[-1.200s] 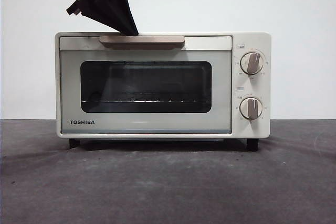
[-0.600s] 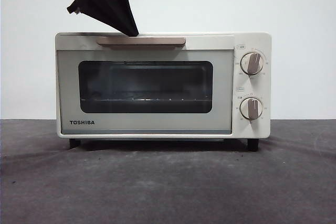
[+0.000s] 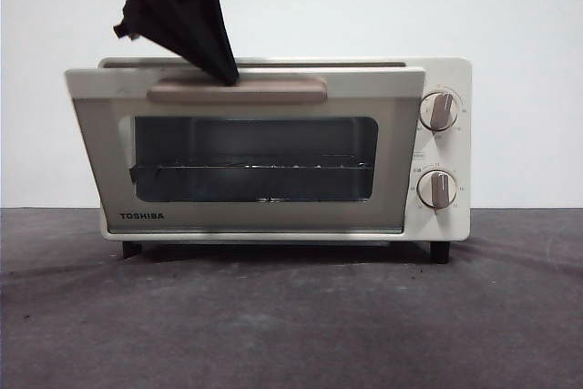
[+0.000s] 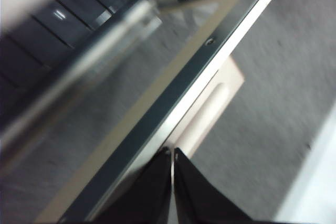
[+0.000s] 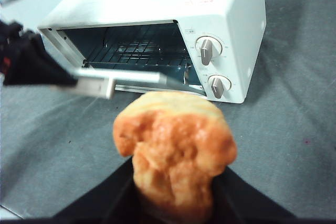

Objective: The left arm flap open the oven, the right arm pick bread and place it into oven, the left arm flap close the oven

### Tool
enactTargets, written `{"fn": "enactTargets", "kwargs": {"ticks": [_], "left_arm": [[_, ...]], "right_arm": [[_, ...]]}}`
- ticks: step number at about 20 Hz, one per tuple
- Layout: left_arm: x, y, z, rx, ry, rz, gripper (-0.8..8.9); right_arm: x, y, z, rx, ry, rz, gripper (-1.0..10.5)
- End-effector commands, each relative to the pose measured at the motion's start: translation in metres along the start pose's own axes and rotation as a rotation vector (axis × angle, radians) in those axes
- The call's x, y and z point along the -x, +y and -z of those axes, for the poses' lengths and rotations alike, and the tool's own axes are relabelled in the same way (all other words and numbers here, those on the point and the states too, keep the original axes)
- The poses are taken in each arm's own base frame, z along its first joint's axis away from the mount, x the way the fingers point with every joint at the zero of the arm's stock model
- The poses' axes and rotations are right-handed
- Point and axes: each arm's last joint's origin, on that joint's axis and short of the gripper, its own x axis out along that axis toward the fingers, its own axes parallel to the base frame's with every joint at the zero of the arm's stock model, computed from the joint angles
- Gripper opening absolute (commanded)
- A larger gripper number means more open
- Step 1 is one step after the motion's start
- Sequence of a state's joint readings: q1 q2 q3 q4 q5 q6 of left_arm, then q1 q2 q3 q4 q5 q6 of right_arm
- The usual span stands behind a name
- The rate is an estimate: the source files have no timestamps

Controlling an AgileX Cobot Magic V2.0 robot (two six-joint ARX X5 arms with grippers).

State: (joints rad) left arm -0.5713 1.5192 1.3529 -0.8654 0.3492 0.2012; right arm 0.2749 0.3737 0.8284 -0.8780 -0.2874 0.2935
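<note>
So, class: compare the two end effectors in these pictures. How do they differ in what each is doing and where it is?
The left end effector has its jaws shut together and empty, tip pressed at the handle of the oven's partly open door; the right end effector is shut on the bread. The left touches the oven; the right hangs clear of it, facing its opening. Both are black and tapered.

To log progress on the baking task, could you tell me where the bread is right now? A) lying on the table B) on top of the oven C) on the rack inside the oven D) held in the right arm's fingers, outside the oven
D: the right wrist view shows the bread clamped in the right gripper, in front of the oven, whose door is tipped partly open.
</note>
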Motion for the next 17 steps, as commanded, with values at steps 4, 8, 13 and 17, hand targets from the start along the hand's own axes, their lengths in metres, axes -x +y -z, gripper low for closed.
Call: {"fn": "enactTargets", "kwargs": {"ticks": [4, 8, 13, 17], "left_arm": [[-0.027, -0.008, 0.021, -0.017, 0.050, -0.040, 0.16], [-0.029, -0.021, 0.045, -0.008, -0.020, -0.090, 0.16], [-0.036, -0.026, 0.072, 0.051, -0.073, -0.102, 0.16], [-0.045, -0.030, 0.081, 0.081, -0.089, -0.132, 0.16]], "right_arm": [[0.002, 0.002, -0.003, -0.002, -0.016, -0.009, 1.4], [0.002, 0.002, -0.003, 0.002, -0.018, -0.008, 1.4], [0.002, 0.002, -0.003, 0.004, -0.025, -0.003, 1.4], [0.002, 0.002, -0.004, 0.005, -0.027, -0.003, 1.4]]}}
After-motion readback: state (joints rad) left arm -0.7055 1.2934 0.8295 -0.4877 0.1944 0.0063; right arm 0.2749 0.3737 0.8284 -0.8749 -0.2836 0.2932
